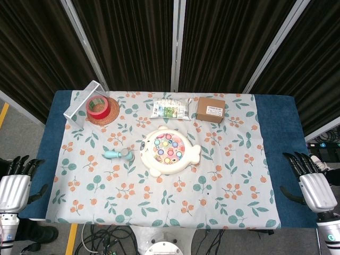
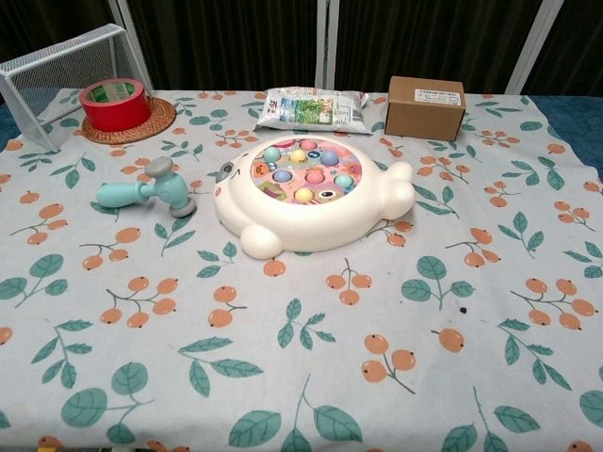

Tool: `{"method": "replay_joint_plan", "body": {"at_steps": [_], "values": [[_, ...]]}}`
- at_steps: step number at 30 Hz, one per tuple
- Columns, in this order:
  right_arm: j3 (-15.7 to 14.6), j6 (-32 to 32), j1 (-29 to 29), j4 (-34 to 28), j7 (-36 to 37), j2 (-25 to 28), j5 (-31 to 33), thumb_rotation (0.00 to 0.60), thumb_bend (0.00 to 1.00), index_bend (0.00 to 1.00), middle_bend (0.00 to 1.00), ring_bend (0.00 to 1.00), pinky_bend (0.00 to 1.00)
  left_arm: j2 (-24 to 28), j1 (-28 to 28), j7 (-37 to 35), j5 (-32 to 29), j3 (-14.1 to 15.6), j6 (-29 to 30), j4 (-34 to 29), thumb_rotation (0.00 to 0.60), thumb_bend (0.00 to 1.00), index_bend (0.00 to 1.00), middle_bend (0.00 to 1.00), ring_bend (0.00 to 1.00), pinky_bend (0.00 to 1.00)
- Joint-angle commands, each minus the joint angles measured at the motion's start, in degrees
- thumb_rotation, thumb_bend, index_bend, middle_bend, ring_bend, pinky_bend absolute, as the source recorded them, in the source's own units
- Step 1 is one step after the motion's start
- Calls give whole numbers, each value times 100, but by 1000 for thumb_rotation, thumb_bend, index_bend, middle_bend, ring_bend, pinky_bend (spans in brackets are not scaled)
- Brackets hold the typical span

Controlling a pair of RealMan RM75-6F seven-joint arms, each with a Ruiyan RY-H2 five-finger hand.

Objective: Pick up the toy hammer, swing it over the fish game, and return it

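The toy hammer (image 1: 118, 154) (image 2: 147, 191), with a teal handle and grey head, lies flat on the patterned cloth just left of the fish game. The fish game (image 1: 169, 150) (image 2: 307, 191) is a white fish-shaped toy with coloured pegs on a pink centre, in the middle of the table. My left hand (image 1: 16, 183) hangs off the table's left edge, fingers apart, holding nothing. My right hand (image 1: 309, 178) hangs off the right edge, likewise open and empty. Neither hand shows in the chest view.
A red tape roll (image 1: 97, 107) (image 2: 114, 103) sits on a woven coaster beside a wire mesh basket (image 1: 84, 101) (image 2: 52, 77) at the back left. A snack packet (image 1: 170, 108) (image 2: 312, 108) and a brown cardboard box (image 1: 210, 109) (image 2: 425, 107) lie behind the fish game.
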Motion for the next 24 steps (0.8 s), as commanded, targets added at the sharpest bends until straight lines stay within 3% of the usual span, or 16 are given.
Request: {"method": "replay_joint_plan", "body": {"at_steps": [1,7,12,18,24], "values": [[1,-2,-1,-9,-15,-5,23,600,168,39,106,0,0,-7,17,8,2,-31,-9,-17,600,253,227,238,90,87],[-16,73,-39,36,19,-2,29,600,159,39,107,0,0,-32,1,137,38,-106,-71,-133,600,252,231,244,90,87],[3,249,-112,116,16,-28,32,600,154,39,109,0,0,-76,-380,-130,179,-356,-456,-212,600,252,234,273,123,92],[-16,387,-175,156,8,-46,-19,600,152,39,112,0,0,-222,-1347,-590,93,-785,-1697,-85,600,259,275,281,137,108],[-17,462,-225,129,-52,-30,-6,600,151,39,112,0,0,-670,-2313,-1131,-362,-1146,-3060,442,600,269,275,281,137,108]]}}
